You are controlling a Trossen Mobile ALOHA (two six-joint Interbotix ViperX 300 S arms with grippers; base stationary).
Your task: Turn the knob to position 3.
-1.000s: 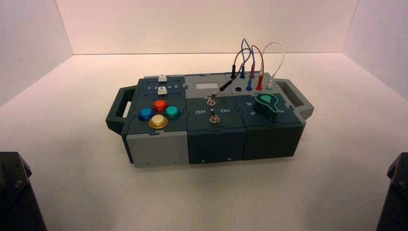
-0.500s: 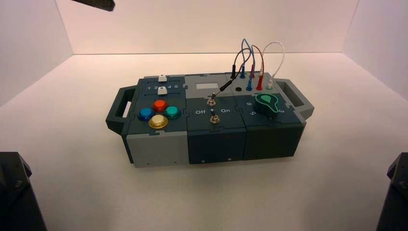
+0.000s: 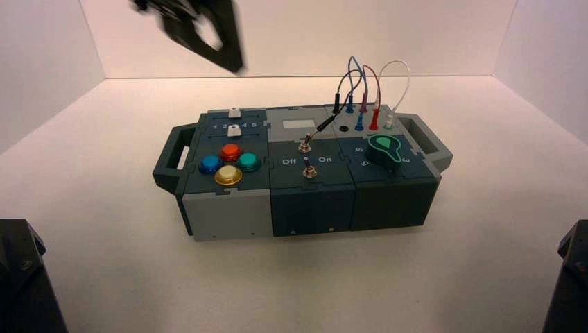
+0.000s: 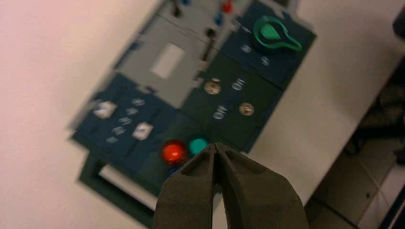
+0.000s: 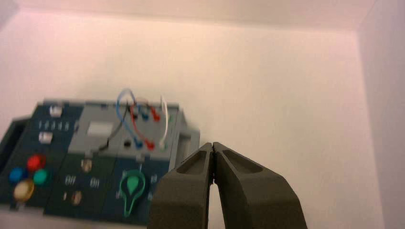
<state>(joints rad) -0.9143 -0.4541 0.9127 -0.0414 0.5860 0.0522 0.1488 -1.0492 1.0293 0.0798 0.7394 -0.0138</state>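
High view: the box [image 3: 298,173] stands at the centre of the frame on the white table [image 3: 104,277]. The knob [image 3: 385,150], dark teal with a green teardrop pointer, sits on the box's top at centre right of the frame, untouched. The left end effector [image 3: 201,31] hangs blurred at upper left, well apart from the box; in its wrist view its tips [image 4: 216,149] are pressed together, holding nothing. The right end effector [image 5: 212,145] shows only in its own wrist view, likewise pressed together and empty, with the knob [image 5: 132,187] to the left of it.

Judgement: reaching has barely begun. The working end effector should spread first, descend squarely over the knob, pinch its sides, then rotate about the knob's own axis, clear of the wires [image 3: 367,90].

Legible lettering: "Off" and "On" [image 3: 306,161] beside the toggle switches; dial digits cannot be read surely.
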